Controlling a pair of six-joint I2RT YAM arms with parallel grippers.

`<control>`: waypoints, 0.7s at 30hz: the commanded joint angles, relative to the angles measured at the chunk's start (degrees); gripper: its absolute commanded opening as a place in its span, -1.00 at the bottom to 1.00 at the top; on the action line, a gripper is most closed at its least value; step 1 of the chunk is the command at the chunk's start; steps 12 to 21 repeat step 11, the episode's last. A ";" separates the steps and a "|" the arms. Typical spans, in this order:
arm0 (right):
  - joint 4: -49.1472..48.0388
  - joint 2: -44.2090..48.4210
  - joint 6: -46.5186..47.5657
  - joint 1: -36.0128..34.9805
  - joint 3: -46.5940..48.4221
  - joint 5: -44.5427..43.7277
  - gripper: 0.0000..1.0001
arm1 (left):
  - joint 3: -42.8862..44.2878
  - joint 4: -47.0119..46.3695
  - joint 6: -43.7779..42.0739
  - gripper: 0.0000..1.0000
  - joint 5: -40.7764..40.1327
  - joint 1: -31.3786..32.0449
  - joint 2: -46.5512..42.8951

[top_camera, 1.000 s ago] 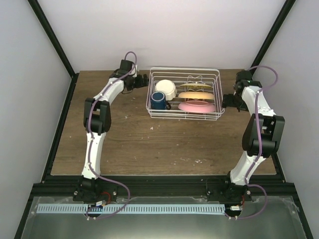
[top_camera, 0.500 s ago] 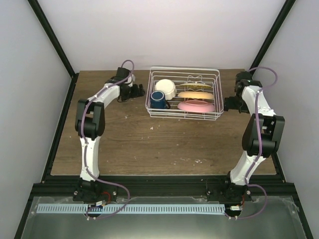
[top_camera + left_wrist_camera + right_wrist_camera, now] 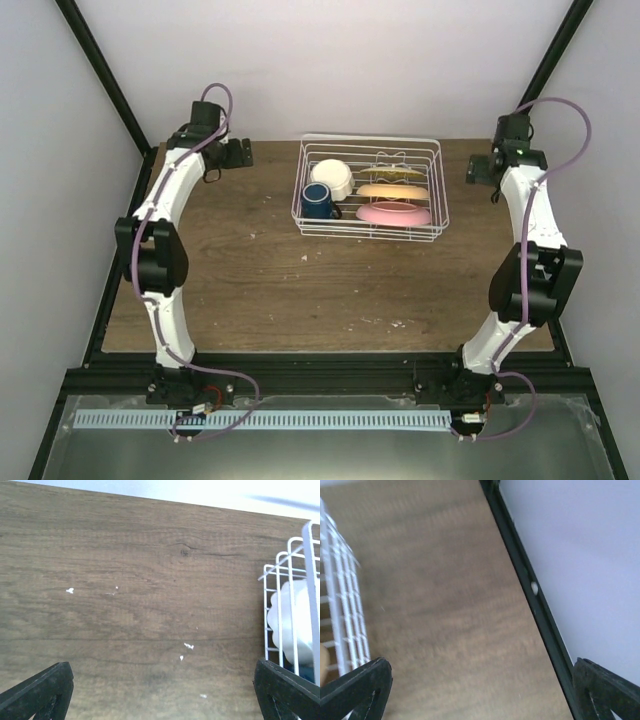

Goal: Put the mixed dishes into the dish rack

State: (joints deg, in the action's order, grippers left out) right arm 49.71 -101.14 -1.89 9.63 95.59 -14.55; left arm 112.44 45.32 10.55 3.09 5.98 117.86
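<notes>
Dish rack unmoved, far centre. Both arms have lifted back from its sides; left gripper and right gripper gape wide, empty. Pink plate, orange plate, bowl and mug sit inside: loading looks complete.

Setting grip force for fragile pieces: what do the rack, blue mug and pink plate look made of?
Dish rack: thin white-coated wire, probably metal. Blue mug: smooth, solid dark blue; ceramic or plastic, cannot tell. Pink plate: even, dull pink with no glare; possibly plastic, unsure.
</notes>
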 commanded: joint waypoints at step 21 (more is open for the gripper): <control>-31.55 15.56 -1.91 0.26 -14.15 6.30 1.00 | -16.62 -4.77 -1.31 0.99 -1.66 0.26 -14.82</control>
